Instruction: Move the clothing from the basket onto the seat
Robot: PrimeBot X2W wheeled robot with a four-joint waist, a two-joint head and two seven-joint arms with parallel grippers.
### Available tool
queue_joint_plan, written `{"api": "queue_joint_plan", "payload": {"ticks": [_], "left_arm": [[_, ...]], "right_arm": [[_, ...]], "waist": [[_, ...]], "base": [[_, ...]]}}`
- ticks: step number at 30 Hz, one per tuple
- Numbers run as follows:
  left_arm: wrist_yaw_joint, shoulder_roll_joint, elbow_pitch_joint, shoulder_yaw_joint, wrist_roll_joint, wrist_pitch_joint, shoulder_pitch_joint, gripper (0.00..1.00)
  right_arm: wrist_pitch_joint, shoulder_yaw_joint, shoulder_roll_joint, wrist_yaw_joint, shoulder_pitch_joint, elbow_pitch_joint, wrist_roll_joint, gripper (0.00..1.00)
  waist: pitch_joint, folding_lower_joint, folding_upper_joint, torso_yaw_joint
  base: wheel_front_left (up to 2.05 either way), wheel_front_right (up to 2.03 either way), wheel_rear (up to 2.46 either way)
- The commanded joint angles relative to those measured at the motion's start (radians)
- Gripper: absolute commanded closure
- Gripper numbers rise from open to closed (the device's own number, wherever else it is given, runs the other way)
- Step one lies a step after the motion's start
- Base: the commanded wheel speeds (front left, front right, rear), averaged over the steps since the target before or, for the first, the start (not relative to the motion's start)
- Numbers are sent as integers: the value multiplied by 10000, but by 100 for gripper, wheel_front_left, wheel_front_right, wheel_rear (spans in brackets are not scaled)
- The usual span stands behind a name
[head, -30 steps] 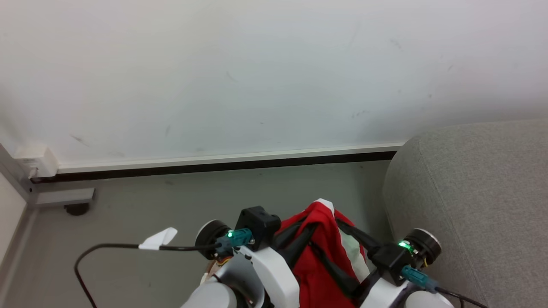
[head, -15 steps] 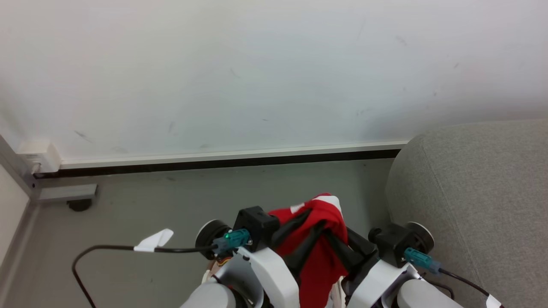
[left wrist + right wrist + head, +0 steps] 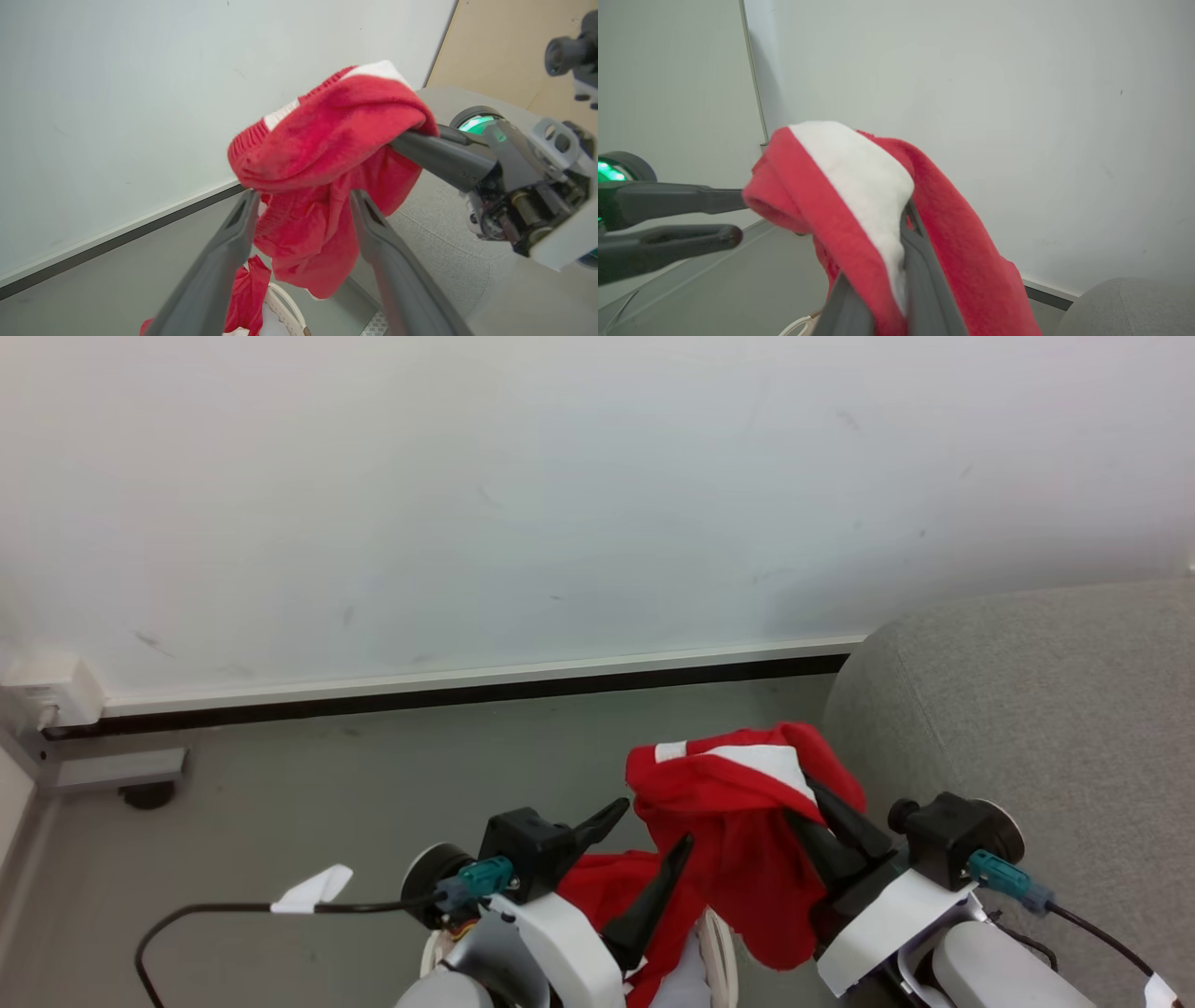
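One pinch only: right end effector (image 3: 822,812) clamped on the bright red white-sleeved garment (image 3: 738,793), left end effector (image 3: 651,826) spread apart, so it might slip before the grey upholstered sofa (image 3: 1046,709).

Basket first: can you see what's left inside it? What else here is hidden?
Basket inside: head view, a sliver of rim shows; the clothing and the bottom edge hide the rest.
Right gripper fingertips: right wrist view, buried in the clothing.
Seat: head view, cut off by the right edge.
Other clothing in the basket: head view, passes behind the left gripper, off the bottom edge.
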Motion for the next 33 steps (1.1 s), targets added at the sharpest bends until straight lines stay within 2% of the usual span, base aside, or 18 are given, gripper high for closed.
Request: {"api": "queue_joint_plan", "payload": {"ticks": [1, 11, 26, 33], "left_arm": [[33, -1, 32, 4, -68, -127, 85, 0], [53, -3, 56, -47, -115, -245, 70, 0], [73, 120, -190, -141, -81, -401, 43, 0], [68, 145, -284, -230, -61, -383, -23, 0]], "right_arm": [[-5, -72, -115, -21, 135, -52, 6, 100], [-5, -632, -185, -21, 313, -351, -266, 100], [-5, -1436, -228, -21, 901, -1010, -674, 100], [-5, -1824, -209, -21, 1030, -1301, -716, 100]], "waist": [[20, 0, -1, -54], [179, 0, -1, -760], [650, 0, -1, -3138], [936, 0, -1, -3691]], "base": [[0, 0, 0], [0, 0, 0], [0, 0, 0], [0, 0, 0]]}}
